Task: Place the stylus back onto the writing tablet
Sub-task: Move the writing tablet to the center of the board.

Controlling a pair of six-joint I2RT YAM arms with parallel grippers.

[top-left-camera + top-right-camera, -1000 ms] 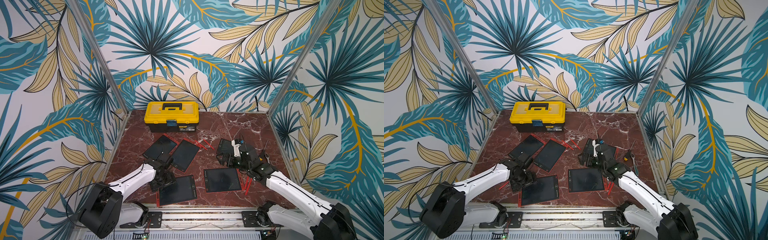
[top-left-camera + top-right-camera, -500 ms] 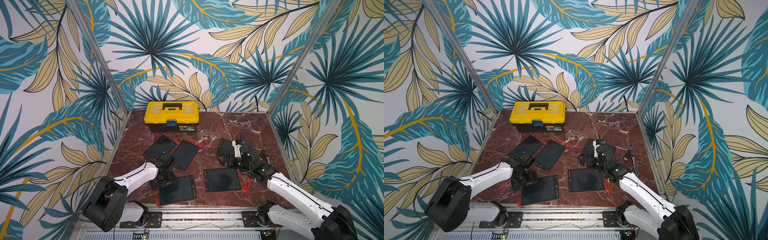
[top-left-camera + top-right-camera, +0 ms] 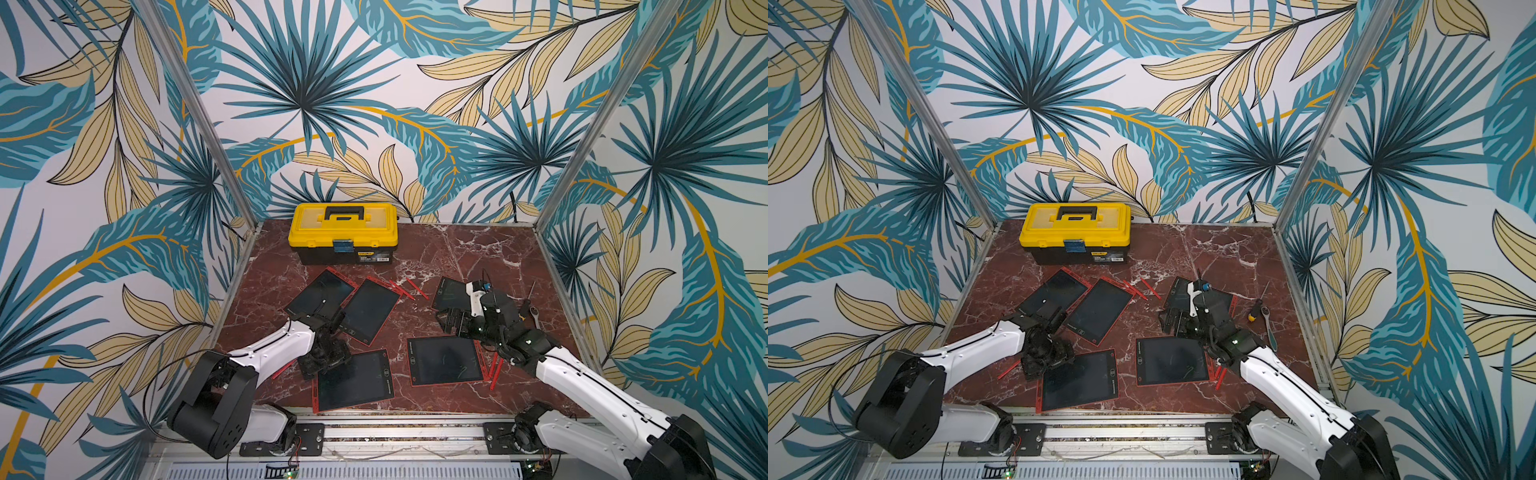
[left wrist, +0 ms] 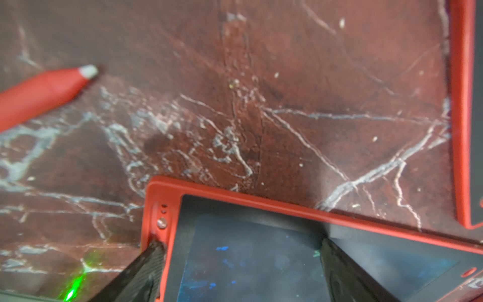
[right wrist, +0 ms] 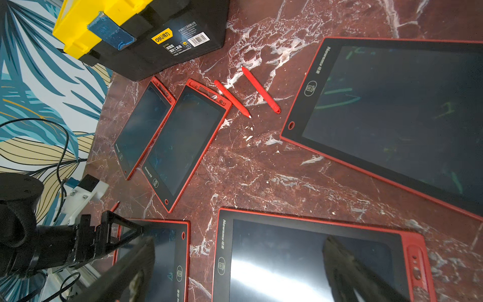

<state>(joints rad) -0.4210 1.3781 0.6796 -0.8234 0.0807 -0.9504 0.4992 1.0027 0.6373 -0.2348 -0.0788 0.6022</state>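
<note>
In both top views the left gripper (image 3: 322, 365) sits low at the far left corner of the near-left tablet (image 3: 353, 384). Its fingers are spread with nothing between them. A red stylus (image 3: 282, 369) lies on the marble table (image 3: 457, 249) just to the gripper's left, off the tablet and not touching it. The right gripper (image 3: 451, 322) hangs by the near edge of the far-right tablet (image 3: 451, 289), its fingers wide apart and empty. The near-right tablet (image 3: 444, 360) lies in front of it, with loose red styluses (image 3: 494, 368) along its right edge. Two more tablets (image 3: 345, 305) lie side by side in front of the yellow toolbox (image 3: 344, 232).

In the left wrist view, the two dark fingers (image 4: 146, 269) stand apart over the tablet's corner. One is at the red frame and the other is above the dark screen. Whether either touches the tablet cannot be told. The stylus (image 4: 44, 94), with its pale tip, lies on bare marble well clear of both fingers.

In the right wrist view, the spread fingers (image 5: 130, 266) frame the near-right tablet (image 5: 313, 256) and hold nothing. Two red styluses (image 5: 232, 99) lie on the marble beyond it, near the toolbox (image 5: 130, 31). The left gripper (image 5: 122, 230) shows at the near-left tablet's corner.
</note>
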